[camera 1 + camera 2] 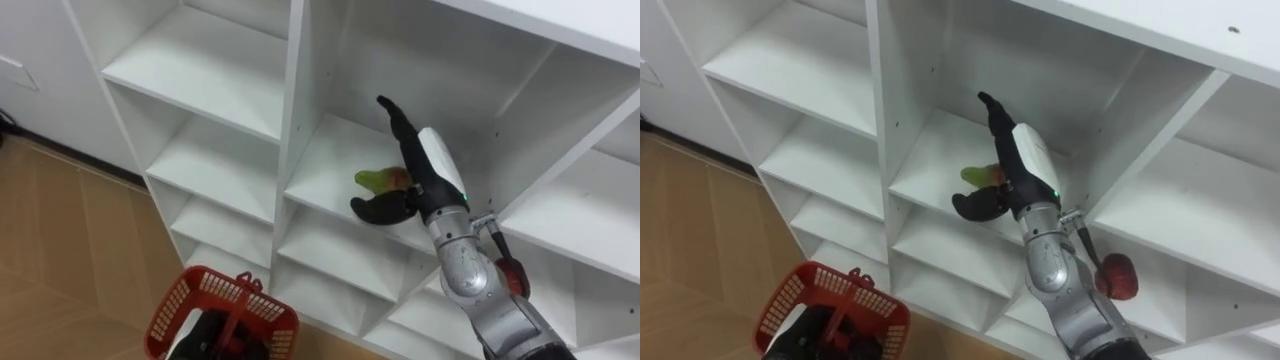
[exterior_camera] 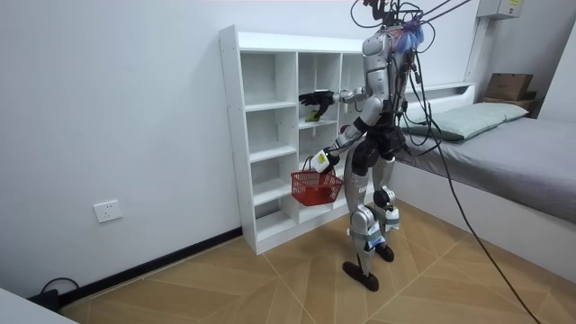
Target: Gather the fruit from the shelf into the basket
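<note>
Seemingly, the green fruit [image 1: 377, 180] lies against the spread right robot hand [image 1: 436, 168].

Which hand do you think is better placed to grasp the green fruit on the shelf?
Right: the right hand is open beside the green fruit, while the left hand holds the red basket lower down.

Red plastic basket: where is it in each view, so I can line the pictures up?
Left eye view: the red plastic basket sits at the bottom edge, left of centre.
Right eye view: the basket is at the bottom left.
Room view: the basket hangs at centre, before the white shelf unit.
Shared landmark: the green fruit on the shelf above it, at the robot's right hand.
</note>
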